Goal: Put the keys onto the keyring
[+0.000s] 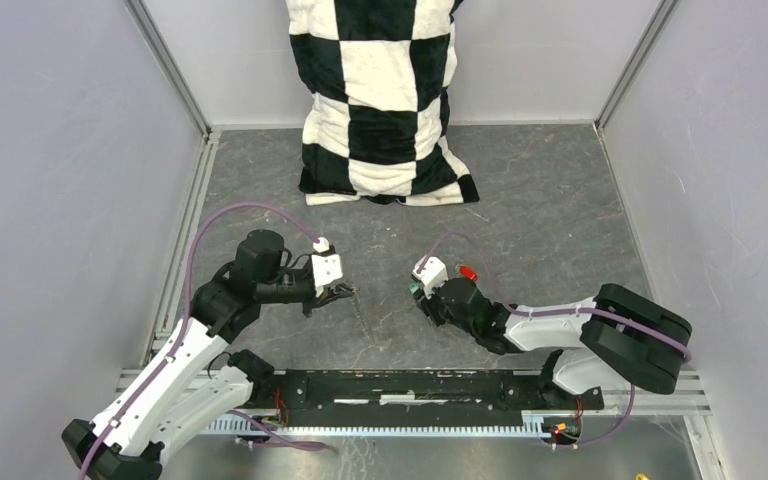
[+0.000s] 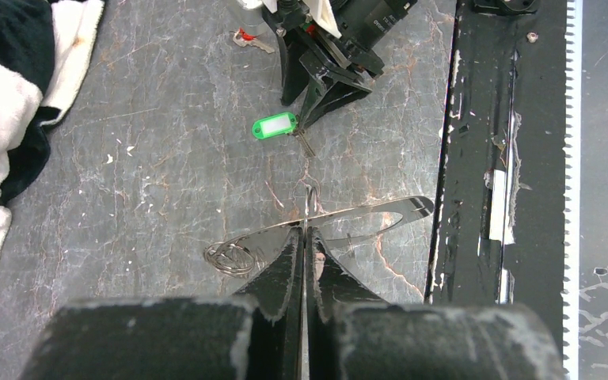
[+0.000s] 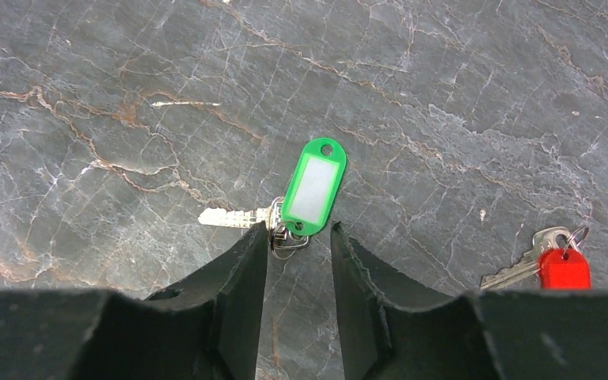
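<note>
The green key lies flat on the dark marbled table, its metal blade pointing left. My right gripper stands open low over it. The lower end of the key's green head and its small ring sit between the fingertips, and the left finger touches the ring. The red key lies apart to the right. In the left wrist view the keyring, a thin silvery wire oval with small links at one end, is held well above the table. My left gripper is shut on its wire.
A black-and-white checkered cushion leans against the back wall. A black rail runs along the near edge between the arm bases. Grey walls close in the left and right sides.
</note>
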Controlling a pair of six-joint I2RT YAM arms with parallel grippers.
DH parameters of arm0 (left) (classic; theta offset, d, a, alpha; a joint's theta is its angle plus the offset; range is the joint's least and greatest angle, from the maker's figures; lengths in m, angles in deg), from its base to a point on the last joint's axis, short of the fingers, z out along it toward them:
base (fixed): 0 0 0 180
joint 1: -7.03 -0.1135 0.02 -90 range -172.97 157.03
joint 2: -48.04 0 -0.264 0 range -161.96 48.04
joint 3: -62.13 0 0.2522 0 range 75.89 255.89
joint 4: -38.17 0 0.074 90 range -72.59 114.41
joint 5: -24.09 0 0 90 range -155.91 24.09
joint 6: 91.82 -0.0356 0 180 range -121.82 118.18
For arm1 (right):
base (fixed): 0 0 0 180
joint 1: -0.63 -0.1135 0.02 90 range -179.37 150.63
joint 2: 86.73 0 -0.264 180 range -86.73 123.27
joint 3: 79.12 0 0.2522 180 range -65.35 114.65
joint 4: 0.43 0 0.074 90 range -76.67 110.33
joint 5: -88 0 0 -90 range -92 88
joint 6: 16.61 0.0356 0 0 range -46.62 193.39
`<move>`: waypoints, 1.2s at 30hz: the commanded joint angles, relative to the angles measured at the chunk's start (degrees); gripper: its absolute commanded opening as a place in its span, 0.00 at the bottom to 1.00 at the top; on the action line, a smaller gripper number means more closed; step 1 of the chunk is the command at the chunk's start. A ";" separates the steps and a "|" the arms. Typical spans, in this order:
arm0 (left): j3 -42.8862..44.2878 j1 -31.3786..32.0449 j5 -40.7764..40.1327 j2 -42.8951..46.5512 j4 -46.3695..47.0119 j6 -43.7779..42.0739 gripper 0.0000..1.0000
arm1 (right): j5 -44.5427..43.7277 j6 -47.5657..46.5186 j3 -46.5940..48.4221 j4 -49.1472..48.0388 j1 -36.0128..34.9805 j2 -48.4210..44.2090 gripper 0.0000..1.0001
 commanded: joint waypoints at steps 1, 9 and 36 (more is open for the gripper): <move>2.86 0.01 0.33 0.14 2.06 0.87 0.02 | -1.21 -0.44 1.20 -1.58 -0.24 -0.13 0.40; 3.12 0.00 0.48 -0.03 2.08 0.96 0.02 | -1.24 -0.78 0.02 -0.18 -0.14 -0.83 0.27; 1.29 0.02 -3.90 -3.02 5.10 7.49 0.02 | 12.57 -1.14 3.91 6.83 -0.17 -18.55 0.01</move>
